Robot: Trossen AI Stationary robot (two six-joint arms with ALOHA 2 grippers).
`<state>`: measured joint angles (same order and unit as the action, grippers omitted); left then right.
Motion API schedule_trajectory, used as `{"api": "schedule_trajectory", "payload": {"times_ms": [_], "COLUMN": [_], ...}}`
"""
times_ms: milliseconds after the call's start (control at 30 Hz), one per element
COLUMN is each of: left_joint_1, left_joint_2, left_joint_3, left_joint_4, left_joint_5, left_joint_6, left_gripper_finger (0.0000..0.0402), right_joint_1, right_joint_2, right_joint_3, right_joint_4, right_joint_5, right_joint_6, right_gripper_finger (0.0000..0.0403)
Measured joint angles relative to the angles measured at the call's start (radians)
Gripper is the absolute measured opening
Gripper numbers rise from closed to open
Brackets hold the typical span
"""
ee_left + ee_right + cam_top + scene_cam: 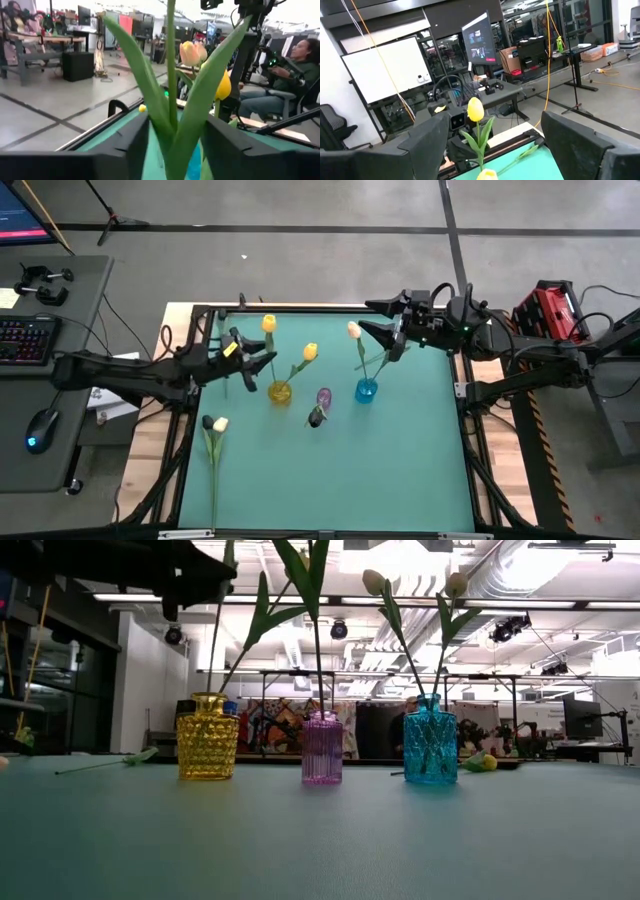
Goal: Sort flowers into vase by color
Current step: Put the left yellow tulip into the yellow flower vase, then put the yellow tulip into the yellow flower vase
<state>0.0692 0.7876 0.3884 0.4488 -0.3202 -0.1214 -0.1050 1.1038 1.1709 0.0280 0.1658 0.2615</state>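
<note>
Above the yellow vase (pixel 280 392), the left gripper (pixel 262 361) opens around a yellow tulip's stem; beyond the blue vase (pixel 366 391), the right gripper (pixel 385 320) hangs spread.

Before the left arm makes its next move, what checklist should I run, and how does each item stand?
1. Release: under way. The left gripper is opening around the yellow tulip, with the stem between its fingers in the left wrist view.
2. Stem in the yellow vase: ok, it seems. In the low view the stem rises from the vase mouth.
3. Colour match: ok. A second yellow tulip already stands in that vase.
4. Right gripper out of the way: ok. It is open, above the blue vase.
5. Sorting finished: not ok. The loose tulips lie unsorted near the left arm.
</note>
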Motion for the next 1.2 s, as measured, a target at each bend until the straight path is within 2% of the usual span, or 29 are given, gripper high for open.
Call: {"api": "schedule_trajectory", "payload": {"times_ms": [300, 433, 600, 700, 800, 867, 967, 1067, 1200], "left_joint_1": [0.000, 0.000, 0.001, 0.002, 0.002, 0.002, 0.005, 0.015, 0.024], "left_joint_2": [-0.030, -0.034, -0.062, -0.073, -0.074, -0.070, -0.065, -0.059, -0.048], "left_joint_3": [0.119, 0.181, 0.279, 0.349, 0.414, 0.444, 0.462, 0.464, 0.464], "left_joint_4": [-0.259, -0.301, -0.304, -0.334, -0.376, -0.395, -0.400, -0.403, -0.409], "left_joint_5": [0.000, 0.000, -0.010, -0.058, -0.119, -0.152, -0.177, -0.184, -0.185], "left_joint_6": [-0.033, -0.030, 0.037, 0.068, 0.090, 0.098, 0.099, 0.074, 0.014], "left_gripper_finger": [0.0255, 0.0277, 0.0285, 0.0285, 0.0285, 0.0285, 0.0285, 0.0285, 0.0285], "right_joint_1": [0.000, 0.000, 0.000, -0.006, -0.031, -0.067, -0.166, -0.334, -0.597], "right_joint_2": [0.000, 0.000, -0.015, -0.039, -0.078, -0.102, -0.122, -0.118, -0.039], "right_joint_3": [0.000, 0.000, 0.000, 0.000, 0.000, 0.000, 0.000, 0.000, -0.006], "right_joint_4": [-0.001, 0.000, 0.029, 0.056, 0.045, 0.000, -0.135, -0.334, -0.544], "right_joint_5": [0.000, 0.000, 0.027, 0.138, 0.342, 0.460, 0.538, 0.468, 0.238], "right_joint_6": [-0.019, -0.019, -0.019, -0.018, 0.008, 0.031, 0.152, 0.374, 0.549], "right_gripper_finger": [0.0307, 0.0307, 0.0307, 0.0307, 0.0307, 0.0307, 0.0307, 0.0307, 0.0307]}}
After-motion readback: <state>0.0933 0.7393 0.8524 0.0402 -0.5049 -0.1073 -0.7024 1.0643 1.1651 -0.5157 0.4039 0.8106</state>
